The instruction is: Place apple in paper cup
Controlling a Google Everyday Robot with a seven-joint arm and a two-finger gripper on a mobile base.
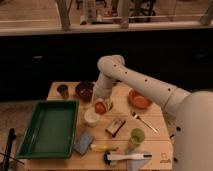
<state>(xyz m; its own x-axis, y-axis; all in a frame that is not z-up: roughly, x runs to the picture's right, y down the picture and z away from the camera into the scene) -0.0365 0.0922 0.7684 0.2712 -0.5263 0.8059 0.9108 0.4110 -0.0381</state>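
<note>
far left: green tray [50,127], lying along the wooden table [156,142] edge, well apart from the action and out of the arm's path. behind it, small dark cup [63,90] and dark bowl [84,90], standing upright side by side near the back edge; neither wanted for this job. in front, blue sponge [84,143] just off the tray's right corner.

next, the paper cup [91,118]: white, upright, mouth open to the top, standing just right of the tray, so ready to take something dropped in from above. just above and a little right of it, the apple [101,108], orange-red, at the tip of the gripper [103,103]. clenched on the apple, by the look of it, since the fruit hangs at the tip and not on the wood. held close over the table beside the cup rim, not yet over the mouth; likely carried low to keep the drop short. a short shift left seems needed before release; with the fruit nearly as wide as the mouth, an off-centre release could tip the cup or roll the fruit off the rim.

nearer the front: banana [102,148], brown packet [116,126], white-handled brush [128,157]. then light green cup [137,135], upright, and a metal utensil [143,122]. further right, orange bowl [138,99], beneath the white arm [150,87], which reaches in from the right over the table.
</note>
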